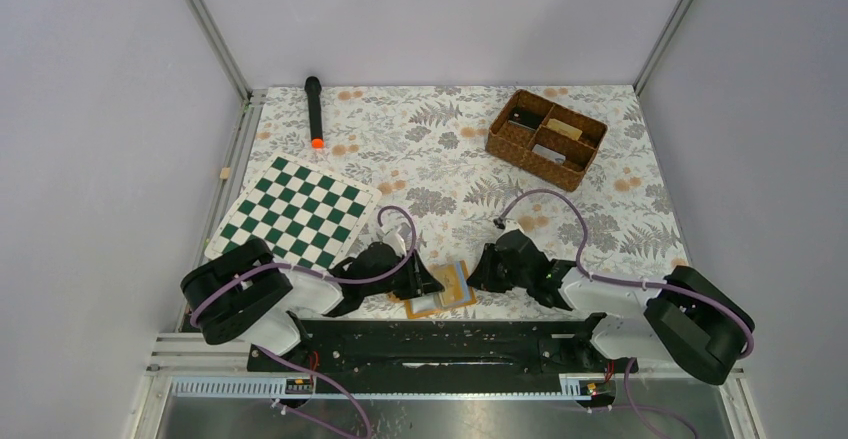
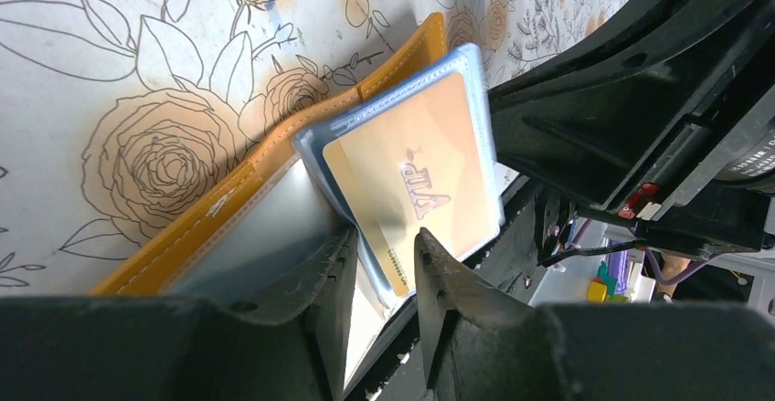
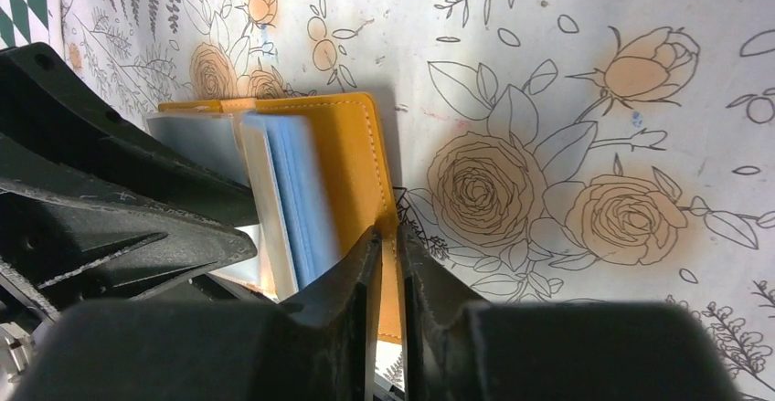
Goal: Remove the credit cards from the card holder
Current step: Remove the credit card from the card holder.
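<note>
Left end effector (image 2: 384, 238) pinching beige card (image 2: 411, 173), right end effector (image 3: 387, 235) clamping holder (image 3: 352, 154)

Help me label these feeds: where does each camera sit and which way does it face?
Top: above and behind, looking down at the table; left arm and right arm show.
Left wrist: on left arm, facing the holder; own fingers show, right end effector beyond.
Right wrist: on right arm, facing the holder's cover; own fingers astride it.
Shared: all three see the holder.
</note>
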Controlling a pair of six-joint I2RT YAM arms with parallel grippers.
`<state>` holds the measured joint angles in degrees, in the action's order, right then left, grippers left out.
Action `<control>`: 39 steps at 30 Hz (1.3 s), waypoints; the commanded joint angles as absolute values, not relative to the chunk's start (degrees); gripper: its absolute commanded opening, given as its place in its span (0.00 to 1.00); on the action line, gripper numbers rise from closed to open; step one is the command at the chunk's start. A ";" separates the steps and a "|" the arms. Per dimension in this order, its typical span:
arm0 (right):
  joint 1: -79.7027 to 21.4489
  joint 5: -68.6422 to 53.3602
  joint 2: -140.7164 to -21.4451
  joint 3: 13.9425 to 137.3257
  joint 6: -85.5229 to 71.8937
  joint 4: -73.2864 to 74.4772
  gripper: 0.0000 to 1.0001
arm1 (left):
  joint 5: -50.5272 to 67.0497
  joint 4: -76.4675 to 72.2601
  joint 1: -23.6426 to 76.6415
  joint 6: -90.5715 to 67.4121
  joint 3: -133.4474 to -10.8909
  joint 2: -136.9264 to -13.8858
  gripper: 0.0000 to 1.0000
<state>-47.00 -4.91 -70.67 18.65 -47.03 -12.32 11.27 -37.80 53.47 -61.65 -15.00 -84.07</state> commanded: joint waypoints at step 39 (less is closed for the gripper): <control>-49.50 -7.42 -68.75 13.61 -51.51 -16.37 0.22 | 12.84 -37.94 52.96 -59.56 -16.26 -81.97 0.31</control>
<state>-49.08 -8.95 -67.88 16.10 -50.54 -14.37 11.81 -35.90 53.19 -60.42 -14.57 -81.76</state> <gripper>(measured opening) 0.229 0.307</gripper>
